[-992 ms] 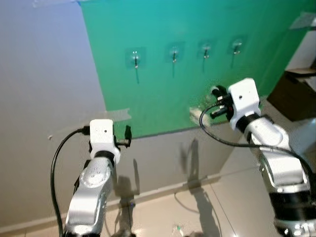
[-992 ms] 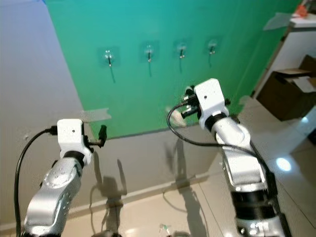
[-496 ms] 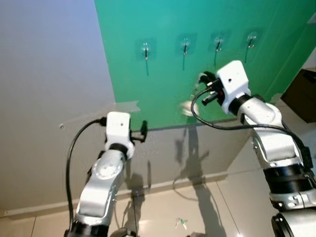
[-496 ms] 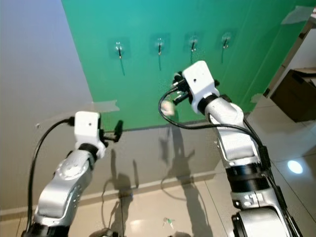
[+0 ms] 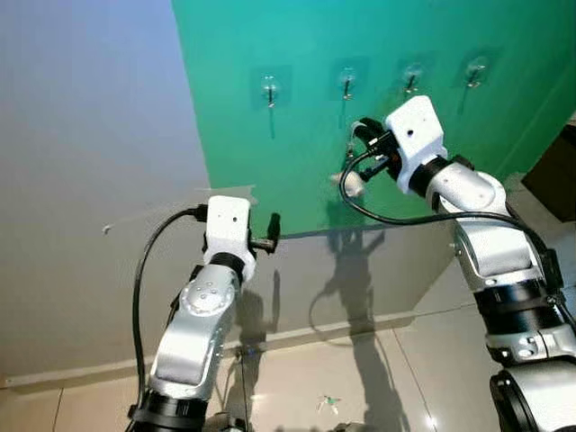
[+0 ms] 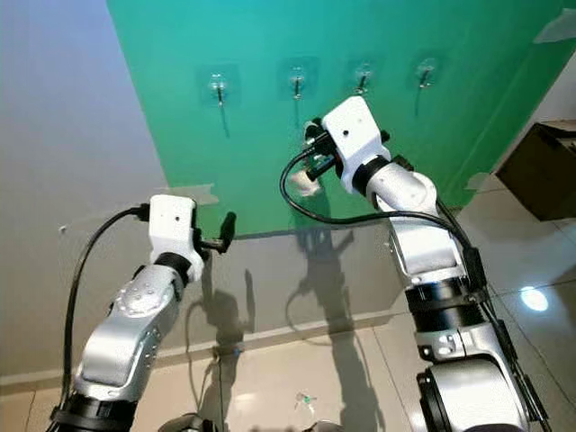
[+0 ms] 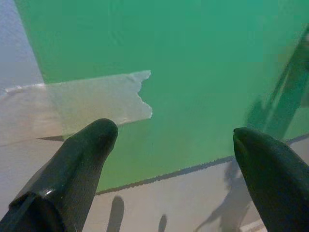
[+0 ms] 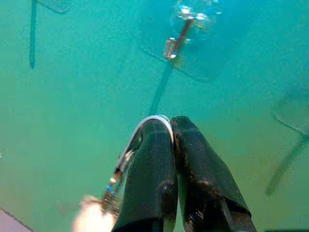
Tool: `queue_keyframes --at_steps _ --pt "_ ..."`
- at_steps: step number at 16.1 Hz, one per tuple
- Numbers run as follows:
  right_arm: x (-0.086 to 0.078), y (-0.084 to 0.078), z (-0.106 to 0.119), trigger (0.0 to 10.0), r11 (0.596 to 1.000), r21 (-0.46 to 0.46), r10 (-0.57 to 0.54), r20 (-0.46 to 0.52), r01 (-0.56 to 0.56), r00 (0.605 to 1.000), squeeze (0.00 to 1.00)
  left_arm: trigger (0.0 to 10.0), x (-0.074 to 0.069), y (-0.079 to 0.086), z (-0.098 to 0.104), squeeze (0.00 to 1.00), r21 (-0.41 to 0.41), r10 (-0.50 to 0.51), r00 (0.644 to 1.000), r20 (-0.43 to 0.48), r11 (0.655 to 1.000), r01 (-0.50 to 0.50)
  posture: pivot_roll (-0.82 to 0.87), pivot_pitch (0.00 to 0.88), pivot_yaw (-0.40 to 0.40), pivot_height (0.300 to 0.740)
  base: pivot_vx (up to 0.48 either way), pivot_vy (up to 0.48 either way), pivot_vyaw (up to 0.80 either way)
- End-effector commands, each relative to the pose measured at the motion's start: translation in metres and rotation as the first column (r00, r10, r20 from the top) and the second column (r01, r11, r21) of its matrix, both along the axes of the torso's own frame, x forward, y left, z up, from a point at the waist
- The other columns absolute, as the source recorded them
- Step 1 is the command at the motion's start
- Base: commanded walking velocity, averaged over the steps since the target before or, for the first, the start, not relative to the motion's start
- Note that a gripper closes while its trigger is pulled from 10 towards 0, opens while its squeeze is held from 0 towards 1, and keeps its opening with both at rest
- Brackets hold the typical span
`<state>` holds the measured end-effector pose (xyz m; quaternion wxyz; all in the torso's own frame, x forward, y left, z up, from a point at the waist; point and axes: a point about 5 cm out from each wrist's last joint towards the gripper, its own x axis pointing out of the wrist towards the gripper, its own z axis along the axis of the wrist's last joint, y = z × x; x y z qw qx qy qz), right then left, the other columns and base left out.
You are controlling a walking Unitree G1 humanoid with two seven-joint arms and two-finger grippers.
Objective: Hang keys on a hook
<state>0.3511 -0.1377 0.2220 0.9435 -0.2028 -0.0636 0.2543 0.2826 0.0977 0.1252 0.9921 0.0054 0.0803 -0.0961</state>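
**Right tool holds the keys up near the hooks**

The right tool (image 8: 171, 128) has its two black fingers pressed together on a thin metal ring, from which the keys (image 8: 112, 193) and a pale fob (image 5: 352, 184) hang down. It is raised in front of the green panel (image 5: 297, 135), just below the second hook (image 5: 347, 85) in a row of four; the ring is not on any hook. The first hook (image 5: 269, 91) lies to the left, the other two to the right. The left tool (image 7: 169, 154) is lower and nearer, fingers spread wide and empty, facing a strip of tape (image 7: 96, 99) at the panel's lower edge. A small object (image 5: 327, 402) lies on the tiled floor (image 5: 297, 378) below.
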Motion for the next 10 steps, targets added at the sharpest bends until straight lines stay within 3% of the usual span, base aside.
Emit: queue_keyframes --at_steps 1,3,8,10 --pt "0.001 0.003 0.004 0.0 1.000 -0.009 0.025 0.015 -0.025 1.000 0.00 10.0 0.002 -0.005 0.001 0.00 0.006 -0.007 1.000 0.001 1.000 0.007 -0.14 0.000 -0.036 0.723 0.000 0.000 0.00" --pt "0.001 0.006 0.002 0.0 0.999 -0.009 0.035 0.010 -0.035 0.999 0.00 10.0 0.004 -0.004 0.001 0.00 -0.006 0.018 1.000 0.006 1.000 -0.017 -0.14 0.000 -0.036 0.723 0.000 0.000 0.00" --pt "-0.001 0.010 -0.007 0.0 0.999 0.002 0.045 -0.008 -0.045 0.999 0.00 10.0 0.006 -0.001 -0.001 0.00 0.018 0.037 0.999 -0.008 0.999 -0.037 -0.14 0.000 -0.030 0.723 0.000 -0.448 0.00" --pt "-0.001 0.011 -0.008 0.0 0.999 0.003 0.047 -0.013 -0.047 0.999 0.00 10.0 0.007 -0.001 -0.001 0.00 0.024 0.047 0.999 -0.006 0.999 -0.047 -0.14 0.000 -0.029 0.723 0.289 -0.379 0.00"
